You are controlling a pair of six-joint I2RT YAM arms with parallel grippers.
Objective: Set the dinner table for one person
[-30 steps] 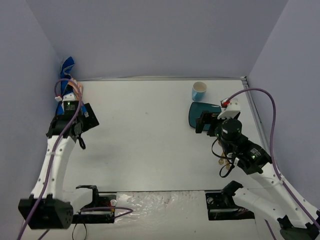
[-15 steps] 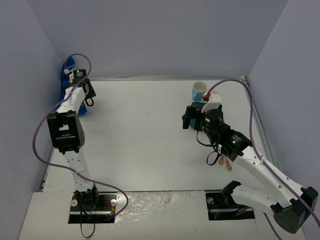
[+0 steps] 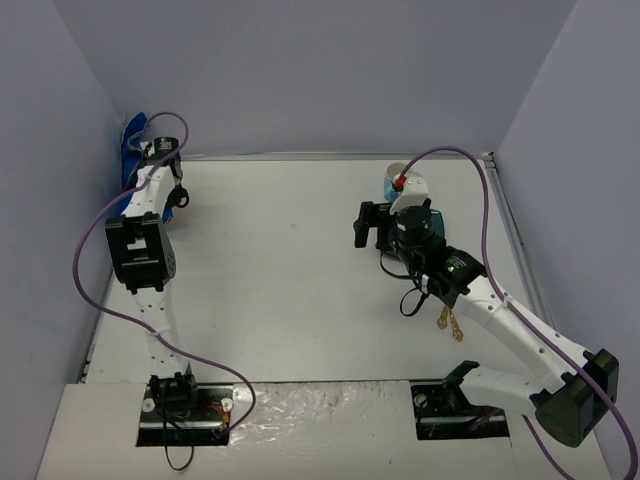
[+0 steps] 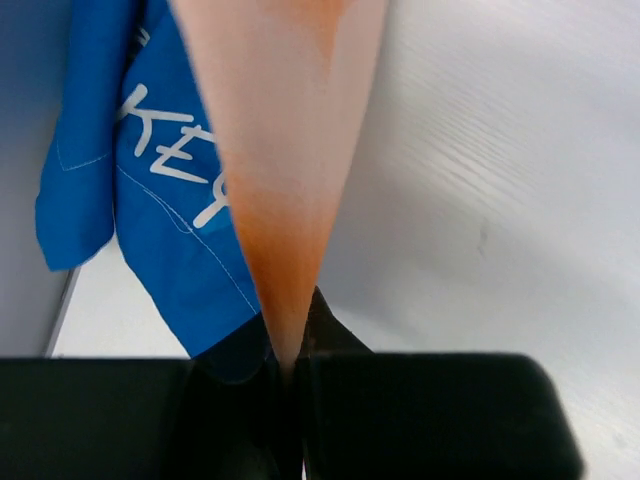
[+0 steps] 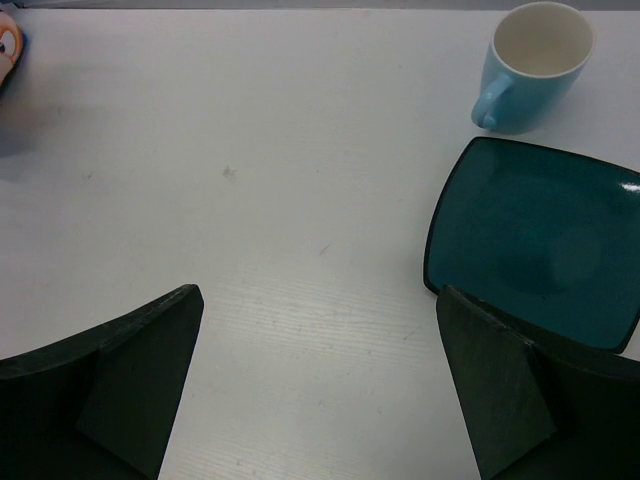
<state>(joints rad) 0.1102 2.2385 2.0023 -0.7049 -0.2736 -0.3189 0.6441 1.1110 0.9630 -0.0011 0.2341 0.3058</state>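
The left gripper [image 4: 285, 150] was closed at the blue placemat [image 4: 170, 230], at the far-left corner of the dinner table [image 3: 290, 260], which lay under both arms. It had caught fabric. A shallow pinch could slip under drag. The right gripper [image 5: 315, 300], jaws wide over the table's far-right, could clip the teal plate [image 5: 540, 250].

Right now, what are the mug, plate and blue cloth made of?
Mug: looks like glazed ceramic, light blue outside, cream inside, with a thick smooth rim.
Plate: probably glazed ceramic too, dark teal, with a glossy highlight at its edge.
Cloth: woven fabric, matte blue, with a stitched hem, soft folds and white printed letters.
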